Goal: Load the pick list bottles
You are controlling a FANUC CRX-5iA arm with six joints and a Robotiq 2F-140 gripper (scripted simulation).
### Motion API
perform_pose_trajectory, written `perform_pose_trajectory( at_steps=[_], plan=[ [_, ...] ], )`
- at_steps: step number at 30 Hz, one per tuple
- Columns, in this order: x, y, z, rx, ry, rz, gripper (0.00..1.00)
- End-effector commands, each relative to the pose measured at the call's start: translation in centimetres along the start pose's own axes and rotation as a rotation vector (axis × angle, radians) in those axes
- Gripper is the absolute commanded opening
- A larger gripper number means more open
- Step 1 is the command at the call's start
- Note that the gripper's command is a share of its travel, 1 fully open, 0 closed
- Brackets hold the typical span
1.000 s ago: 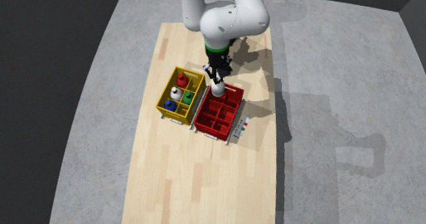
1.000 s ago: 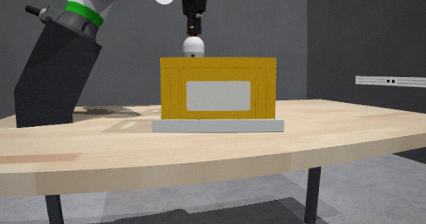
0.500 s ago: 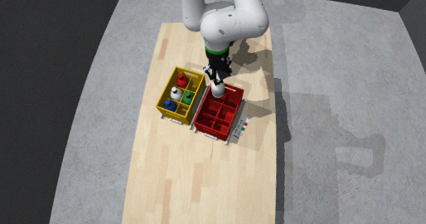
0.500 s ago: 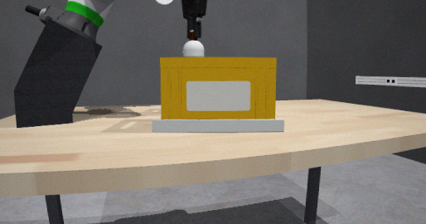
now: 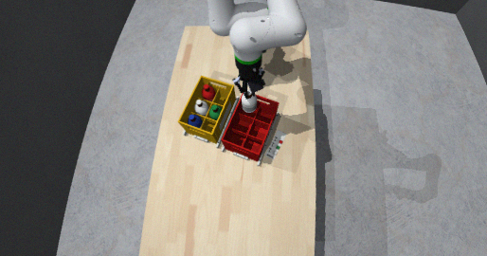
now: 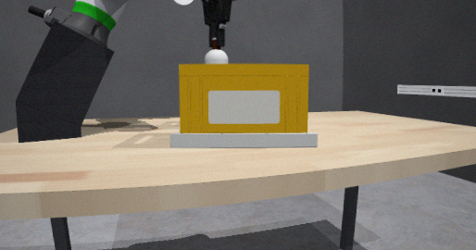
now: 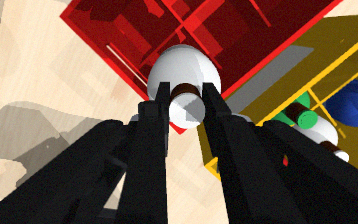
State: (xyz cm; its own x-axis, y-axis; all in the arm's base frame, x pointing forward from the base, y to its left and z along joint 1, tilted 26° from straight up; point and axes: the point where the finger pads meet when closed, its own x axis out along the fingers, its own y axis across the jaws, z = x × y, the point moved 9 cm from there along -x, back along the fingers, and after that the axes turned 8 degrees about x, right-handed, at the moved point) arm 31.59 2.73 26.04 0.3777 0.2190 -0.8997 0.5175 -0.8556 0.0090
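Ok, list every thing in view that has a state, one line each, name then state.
gripper: shut on the white bottle's neck
white bottle: held upright over a corner cell of the red crate
red crate: flat on the table, no bottle standing in it yet
yellow crate: flat, four bottles standing inside
pick list: lying flat beside the red crate

Two crates stand on the counter (image 5: 223, 204) at the middle of the top view: one yellow crate (image 5: 189, 116) on the left and one red crate (image 5: 267, 132) on the right. Five bottles show in all. Four stand in the yellow crate: one red bottle (image 5: 207, 92), one white bottle (image 5: 201, 107), one green bottle (image 5: 215, 112) and one blue bottle (image 5: 193, 120). A fifth bottle (image 5: 249, 102), white-bodied, hangs at the red crate's upper corner. One paper strip (image 5: 276, 145) lies right of the red crate. One arm (image 5: 265, 24) reaches in from the top.
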Motion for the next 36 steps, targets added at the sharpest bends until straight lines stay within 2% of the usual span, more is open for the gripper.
perform_pose_trajectory(
  at_steps=[1,36],
  plan=[
    [0.2,0.0,0.0,0.0,0.001,0.001,0.1],
    [3.3,0.0,-0.1,0.0,0.001,0.001,0.1]
  ],
)
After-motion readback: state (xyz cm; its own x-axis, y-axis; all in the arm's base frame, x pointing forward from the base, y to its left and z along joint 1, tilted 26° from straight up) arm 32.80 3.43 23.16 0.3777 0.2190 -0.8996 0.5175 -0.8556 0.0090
